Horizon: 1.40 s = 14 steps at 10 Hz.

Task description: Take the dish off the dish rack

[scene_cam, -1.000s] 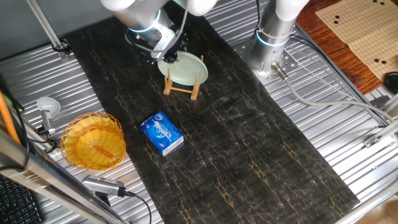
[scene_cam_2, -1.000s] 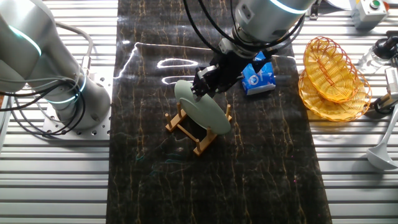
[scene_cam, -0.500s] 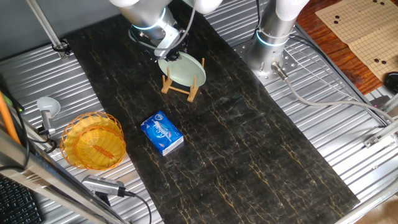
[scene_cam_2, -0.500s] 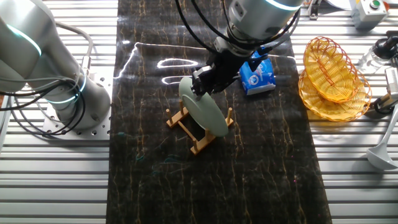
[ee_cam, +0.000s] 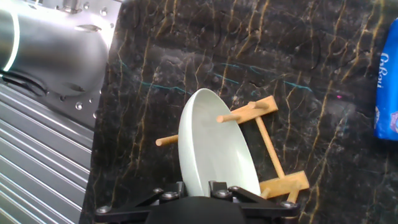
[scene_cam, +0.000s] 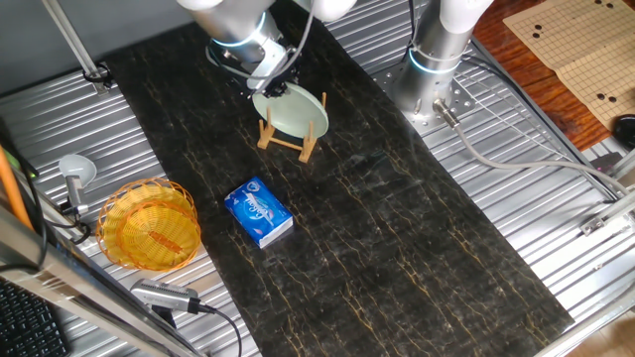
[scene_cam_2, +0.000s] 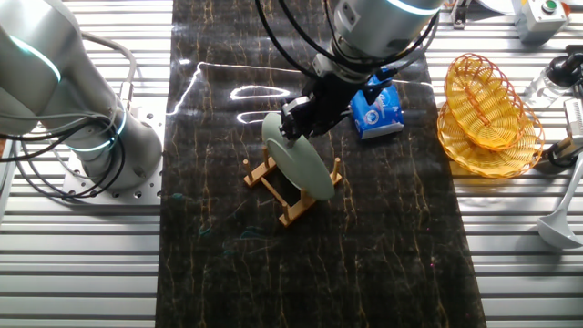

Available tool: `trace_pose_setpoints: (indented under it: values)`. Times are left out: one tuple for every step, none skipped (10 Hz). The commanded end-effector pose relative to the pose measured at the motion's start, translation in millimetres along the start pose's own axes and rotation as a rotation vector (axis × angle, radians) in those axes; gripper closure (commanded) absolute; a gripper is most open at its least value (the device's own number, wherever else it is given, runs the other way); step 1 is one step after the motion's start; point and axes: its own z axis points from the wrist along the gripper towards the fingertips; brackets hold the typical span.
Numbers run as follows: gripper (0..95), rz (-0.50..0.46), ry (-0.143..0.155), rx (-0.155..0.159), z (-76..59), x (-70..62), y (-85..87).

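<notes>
The pale mint-green dish (scene_cam: 291, 111) stands on edge in the small wooden dish rack (scene_cam: 286, 142) at the far middle of the dark mat. My gripper (scene_cam: 270, 87) is at the dish's upper rim and is shut on it. In the other fixed view the dish (scene_cam_2: 299, 162) leans in the rack (scene_cam_2: 291, 202) with my gripper (scene_cam_2: 293, 123) on its top edge. In the hand view my gripper (ee_cam: 198, 186) pinches the rim of the dish (ee_cam: 214, 149), and a peg of the rack (ee_cam: 273, 152) crosses in front of the dish.
A blue packet (scene_cam: 258, 212) lies nearer on the mat. A yellow-orange wicker basket (scene_cam: 149, 224) sits at the left on the ribbed metal table. A second arm's silver base (scene_cam: 437, 59) stands behind the rack to the right, and it is close to the rack in the hand view (ee_cam: 50, 50).
Since one second ago my gripper has shifted slightly sideways with the dish, which still stands in the rack. Nothing has moved in the last half second.
</notes>
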Motion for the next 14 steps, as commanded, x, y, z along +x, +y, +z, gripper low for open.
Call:
trace_pose_setpoints:
  values:
    - [95.0, 0.0, 0.0, -0.007, 1.6, 0.7, -1.0]
    - [95.0, 0.001, 0.001, -0.025, 1.7, 0.7, -0.9]
    - [95.0, -0.003, -0.004, -0.027, 1.7, 0.6, -0.9]
    - [95.0, -0.009, -0.011, -0.028, 1.7, 0.6, -0.9]
    - [95.0, -0.014, -0.017, -0.029, 1.7, 0.6, -0.9]
    - [95.0, -0.017, -0.03, -0.048, 1.7, 0.6, -0.9]
    - [95.0, -0.02, -0.041, -0.066, 1.7, 0.6, -0.9]
    - [95.0, -0.025, -0.048, -0.083, 0.9, 0.4, -0.4]
    - [95.0, -0.018, -0.048, -0.09, -1.4, -0.4, 0.8]
    - [95.0, -0.007, -0.053, -0.091, -2.7, -1.0, 1.5]
    - [95.0, 0.001, -0.061, -0.09, -2.7, -1.0, 1.5]
    - [95.0, 0.021, -0.087, -0.087, -2.9, -0.9, 1.3]
    - [95.0, 0.027, -0.098, -0.09, -3.3, -0.8, 1.2]
    - [95.0, 0.033, -0.097, -0.096, -3.4, -0.8, 1.1]
